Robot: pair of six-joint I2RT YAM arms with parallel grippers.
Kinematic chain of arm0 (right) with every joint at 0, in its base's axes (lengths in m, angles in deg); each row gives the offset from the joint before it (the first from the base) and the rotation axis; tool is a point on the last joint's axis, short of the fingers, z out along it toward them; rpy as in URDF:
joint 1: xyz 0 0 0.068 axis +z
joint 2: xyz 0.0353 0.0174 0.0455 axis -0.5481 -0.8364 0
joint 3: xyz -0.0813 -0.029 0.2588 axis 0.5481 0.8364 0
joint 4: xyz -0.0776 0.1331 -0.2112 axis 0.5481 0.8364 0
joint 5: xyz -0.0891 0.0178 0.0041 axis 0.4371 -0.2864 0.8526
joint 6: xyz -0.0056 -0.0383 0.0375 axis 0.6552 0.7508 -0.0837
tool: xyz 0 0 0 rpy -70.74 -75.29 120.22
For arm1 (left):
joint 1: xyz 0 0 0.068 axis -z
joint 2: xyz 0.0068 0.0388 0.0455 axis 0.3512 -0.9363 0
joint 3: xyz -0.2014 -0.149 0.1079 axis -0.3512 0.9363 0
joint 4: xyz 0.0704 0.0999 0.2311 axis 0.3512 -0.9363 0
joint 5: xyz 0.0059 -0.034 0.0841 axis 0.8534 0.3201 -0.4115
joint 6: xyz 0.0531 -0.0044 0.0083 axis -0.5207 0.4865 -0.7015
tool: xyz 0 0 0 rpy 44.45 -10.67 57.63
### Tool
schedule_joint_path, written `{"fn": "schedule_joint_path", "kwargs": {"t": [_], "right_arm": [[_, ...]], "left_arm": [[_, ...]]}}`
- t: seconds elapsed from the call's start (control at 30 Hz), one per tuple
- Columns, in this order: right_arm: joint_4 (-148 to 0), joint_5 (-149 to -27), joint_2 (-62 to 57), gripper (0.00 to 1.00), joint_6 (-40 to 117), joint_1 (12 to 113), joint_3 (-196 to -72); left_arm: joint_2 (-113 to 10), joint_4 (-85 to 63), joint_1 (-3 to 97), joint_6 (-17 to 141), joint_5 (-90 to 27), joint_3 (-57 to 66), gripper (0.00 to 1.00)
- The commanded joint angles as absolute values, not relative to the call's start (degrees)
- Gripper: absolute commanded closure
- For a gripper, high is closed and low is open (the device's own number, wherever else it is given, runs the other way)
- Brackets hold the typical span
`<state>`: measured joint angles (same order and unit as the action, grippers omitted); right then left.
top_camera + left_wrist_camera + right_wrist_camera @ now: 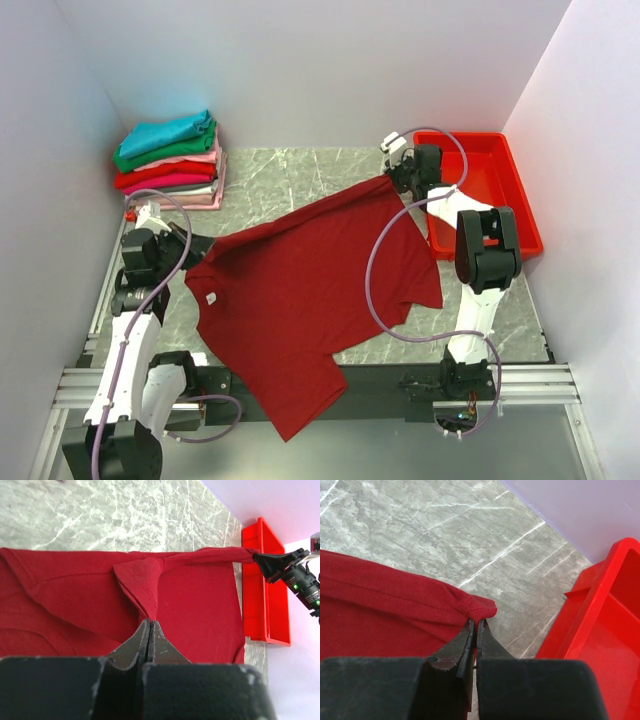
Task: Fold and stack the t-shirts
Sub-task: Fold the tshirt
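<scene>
Dark red cloth fills the middle of the grey marbled table (290, 180) as two robot arms hold a large t-shirt (300, 290) between them. The left jaws are closed tight on a raised fold of the fabric at the shirt's left edge, close to the collar and its small white neck label (211, 298). The right jaws are pinched shut on a stitched corner of the shirt at the far right, just beside the left wall of a bright red plastic tray (520, 200). The top edge of the shirt runs taut in a slanting line from one grip to the other, higher on the left. The rest of the cloth spreads loosely over the table, and one corner hangs past the near edge across the metal rail (400, 382) where the arms are bolted. In the far left corner sits a stack of folded t-shirts (170, 160), well apart from the red one, with teal on top, then green, pink, red and magenta, and paler layers at the bottom.
</scene>
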<state>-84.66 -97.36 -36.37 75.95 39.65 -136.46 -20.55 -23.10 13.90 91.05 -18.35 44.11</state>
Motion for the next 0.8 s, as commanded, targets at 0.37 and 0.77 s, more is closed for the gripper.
{"fn": "schedule_joint_path", "kwargs": {"t": [0.37, 0.77], "right_arm": [[-86.2, -98.0, -29.8, 0.99, 79.5, 38.7, -133.0], [-85.6, -97.2, -29.3, 0.95, 81.4, 38.3, -131.6]], "left_arm": [[-15.7, -27.6, 14.1, 93.3, -19.6, 44.7, 0.99], [-13.1, -31.6, 14.1, 93.2, -16.5, 45.2, 0.99]]}}
